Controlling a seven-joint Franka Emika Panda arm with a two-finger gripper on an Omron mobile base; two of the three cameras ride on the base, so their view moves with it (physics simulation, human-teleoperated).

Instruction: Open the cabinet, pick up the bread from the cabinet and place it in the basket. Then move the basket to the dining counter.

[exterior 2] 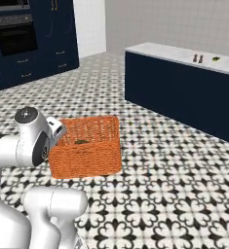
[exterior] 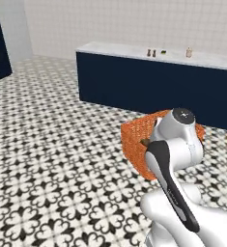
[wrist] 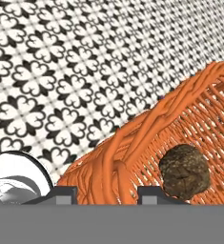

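I am looking at the orange woven basket (exterior 2: 89, 146), a rectangular box of thick twisted strands with open mesh walls and upright sides. It is hanging above the patterned floor (exterior: 47, 159), carried at the arm's end, and is sitting well short of the dining desk (exterior 2: 184, 90), whose long speckled marble top is resting on a plain dark navy front. A few small items (exterior: 153, 52) are standing on that desk; they are too small to name.

In the hand view the bread (wrist: 184, 171) is lying inside the basket, a rough, dark brown, rounded lump resting against the mesh wall. The floor tiles are showing a repeating black-and-white floral motif.

The jaws (wrist: 107, 193) are straddling the basket's thick braided rim, one dark tip on each side, closed onto it with the rim filling the gap.

The white arm (exterior: 175, 159) is folding sharply, its elbow raised and its forearm reaching down to the basket's near wall. Dark navy cabinetry with an oven (exterior 2: 16, 34) is standing at the far left of the right base view.
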